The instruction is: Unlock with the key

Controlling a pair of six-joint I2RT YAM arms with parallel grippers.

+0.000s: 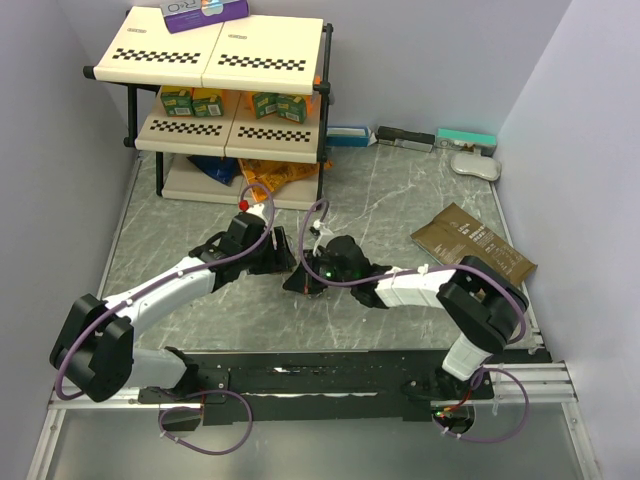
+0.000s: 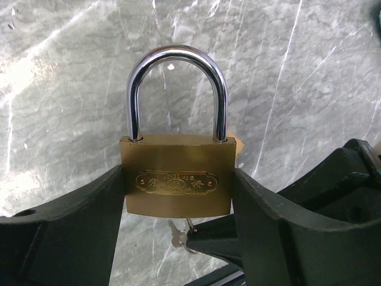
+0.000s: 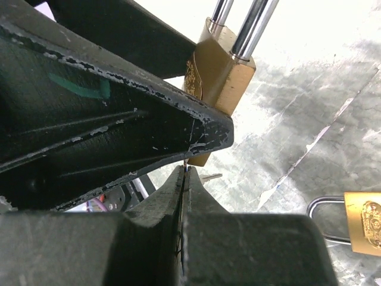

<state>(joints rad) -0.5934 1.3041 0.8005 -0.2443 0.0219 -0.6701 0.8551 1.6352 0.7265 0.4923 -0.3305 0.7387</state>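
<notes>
Left hand (image 2: 177,199) is closed on the brass padlock (image 2: 177,179), one finger against each narrow side of the body. It holds the lock off the worktop (image 2: 297,89), with the shackle (image 2: 177,53) pointing away from the wrist and both shackle legs seated in the body, so it is not yet unlocked. Right hand (image 3: 184,174) sits directly under the padlock's base, the end opposite the shackle, with its fingers pressed down to a thin slit. The key (image 2: 177,234) shows as a small silvery sliver right at their tips, just below the base, so I judge it pinched there. Whether its blade is in the keyhole I cannot tell — the fingertips cover that spot. What counts next is alignment: the key's long axis must run along the padlock's line from base to shackle, entering at the base. The right hand is the one that carries the key — the left only has to hold the body against the twist. A second padlock (image 3: 364,220) lies on the worktop, off to one side of the held padlock and well apart from it.
</notes>
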